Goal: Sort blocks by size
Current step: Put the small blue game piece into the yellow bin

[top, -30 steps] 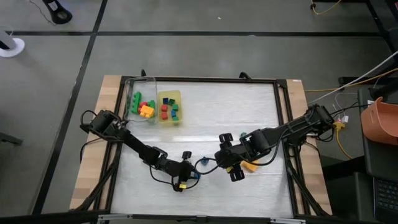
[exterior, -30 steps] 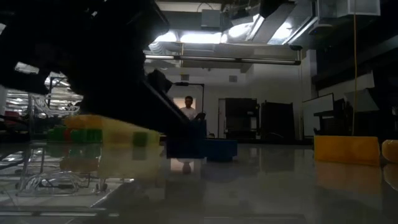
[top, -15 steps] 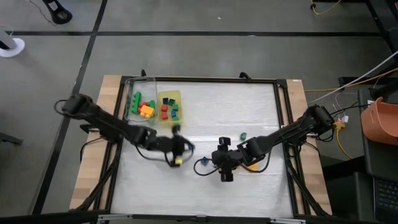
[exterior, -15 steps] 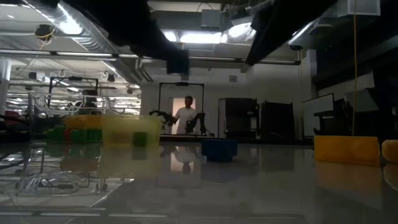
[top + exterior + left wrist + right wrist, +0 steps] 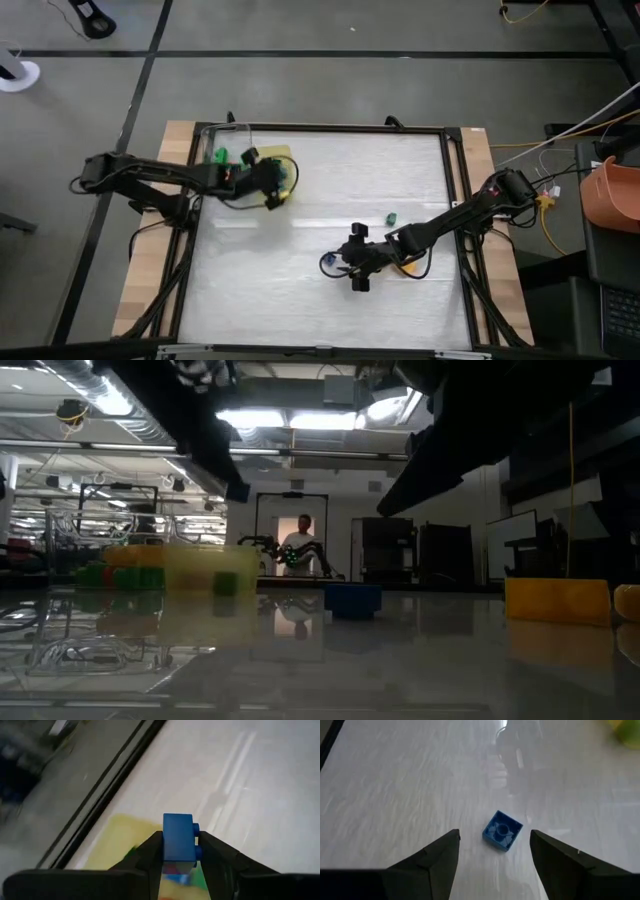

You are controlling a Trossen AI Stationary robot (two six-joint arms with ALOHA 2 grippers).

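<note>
Right end effector [image 5: 343, 268]: I have it low over the near middle of the bench [image 5: 340, 170], fingers [image 5: 427, 862] spread apart and empty.
Loose blue block [image 5: 502, 830]: I see it flat on the bench straight ahead of the right fingers, in line with the gap between them, touching neither.
Orange block [image 5: 404, 266]: mostly hidden under my right arm, near the wrist.
Small green block [image 5: 391, 217]: alone on the bench, a little beyond the right arm, well apart from the others.
Left end effector [image 5: 275, 183]: I have it reaching in from the left, held over the yellow tray [image 5: 283, 152], fingers clamped on a blue block [image 5: 178, 837], which sits upright between them with its studs turned sideways.
Yellow tray: at the far left of the bench; my wrist view shows green, red and blue pieces in it under the held block.
Clear container [image 5: 214, 160]: just beside the tray on its left, with a green block [image 5: 220, 155] inside; the arm covers the rest.
Room beyond: a person [image 5: 301, 545] stands in a doorway.
</note>
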